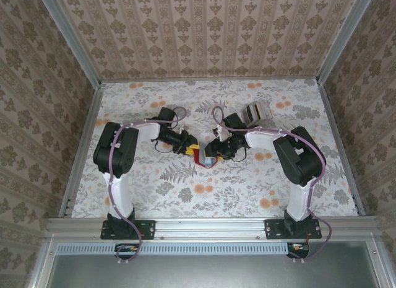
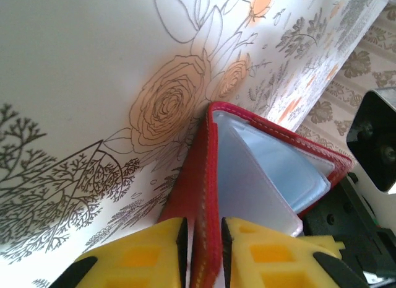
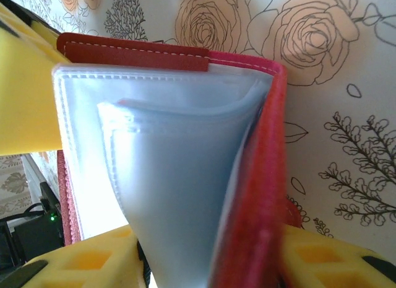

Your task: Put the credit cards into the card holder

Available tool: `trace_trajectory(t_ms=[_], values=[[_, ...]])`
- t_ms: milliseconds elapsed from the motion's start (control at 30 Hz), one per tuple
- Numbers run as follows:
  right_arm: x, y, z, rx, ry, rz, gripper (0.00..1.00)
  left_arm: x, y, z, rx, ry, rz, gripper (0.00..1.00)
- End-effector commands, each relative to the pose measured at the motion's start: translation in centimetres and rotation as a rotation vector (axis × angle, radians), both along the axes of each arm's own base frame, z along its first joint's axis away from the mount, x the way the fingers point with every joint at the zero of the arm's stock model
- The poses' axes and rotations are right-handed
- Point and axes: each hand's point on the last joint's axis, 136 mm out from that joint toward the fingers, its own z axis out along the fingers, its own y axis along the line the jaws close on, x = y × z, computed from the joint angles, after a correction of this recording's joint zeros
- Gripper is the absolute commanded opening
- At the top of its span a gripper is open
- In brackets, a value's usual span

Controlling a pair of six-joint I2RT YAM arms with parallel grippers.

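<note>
Card holder (image 1: 201,157) open between left hand (image 2: 203,229) and right hand (image 3: 210,235), cannot tell if they squeeze; striped box (image 1: 258,112) at 2 o'clock

The left arm (image 1: 117,161) and the right arm (image 1: 301,161) look alike: white lower links, bulky black joint housings and flat black base plates (image 1: 129,229) on the near rail. A mauve cable (image 1: 112,176) loops along each. The jaws have blocky yellow fingers (image 2: 139,260) with rectangular hollows and black inner pads.
</note>
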Motion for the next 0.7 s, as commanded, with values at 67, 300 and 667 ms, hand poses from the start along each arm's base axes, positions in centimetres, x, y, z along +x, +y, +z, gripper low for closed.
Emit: trace_trajectory(t_ms=[67,300,667], values=[[0.3,-0.5,-0.3,0.007,0.002,-0.028,0.46,0.7,0.2,3.5,-0.089,-0.11,-0.008,0.29],[0.6,-0.5,-0.3,0.052,0.007,-0.041,0.4,0.7,-0.2,4.6,-0.146,-0.159,-0.029,0.24],[0.5,-0.4,-0.5,0.094,0.022,-0.037,0.35,0.1,-1.2,4.5,-0.133,-0.189,-0.107,0.27]])
